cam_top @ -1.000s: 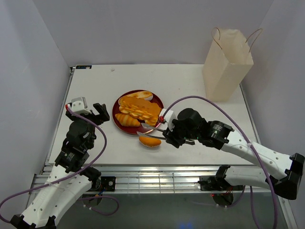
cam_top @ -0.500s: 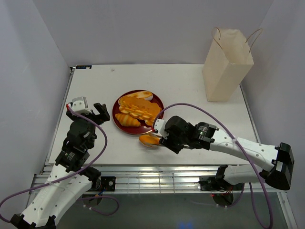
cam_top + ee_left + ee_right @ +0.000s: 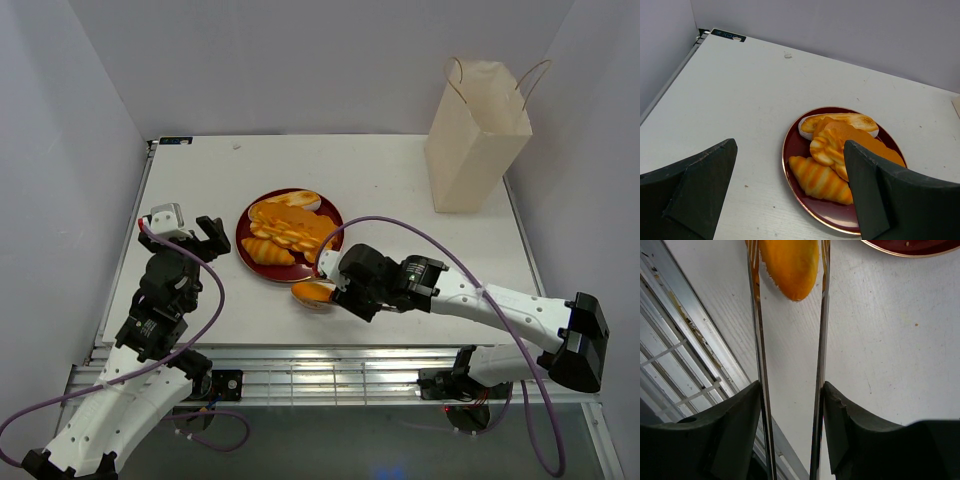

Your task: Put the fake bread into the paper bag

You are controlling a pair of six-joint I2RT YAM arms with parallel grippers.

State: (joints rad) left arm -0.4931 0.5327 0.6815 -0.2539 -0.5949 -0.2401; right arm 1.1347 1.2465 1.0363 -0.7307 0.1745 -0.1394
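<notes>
- The tongs (image 3: pixel 757 340) were clamped in the right gripper (image 3: pixel 790 390), their arms narrowly parted astride an orange bread piece (image 3: pixel 790 265) on the table (image 3: pixel 400 190); a firm pinch could not be told.
- The other fake bread (image 3: pixel 285 232) was heaped on the plate (image 3: pixel 243 245).
- The paper bag (image 3: pixel 475 140) was stood upright, well apart.
- The left gripper (image 3: pixel 790 144) was spread wide, empty.

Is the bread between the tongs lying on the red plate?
No, the orange bread between the tongs lies on the white table, off the plate.

The left arm (image 3: pixel 150 320) sits folded at 8 o'clock, left gripper (image 3: pixel 205 236) aimed toward 2 o'clock, jaws spread wide. The right arm (image 3: pixel 500 305) stretches from 4 o'clock toward 9, right gripper (image 3: pixel 338 285) clamped on the tongs (image 3: pixel 756 340).
</notes>
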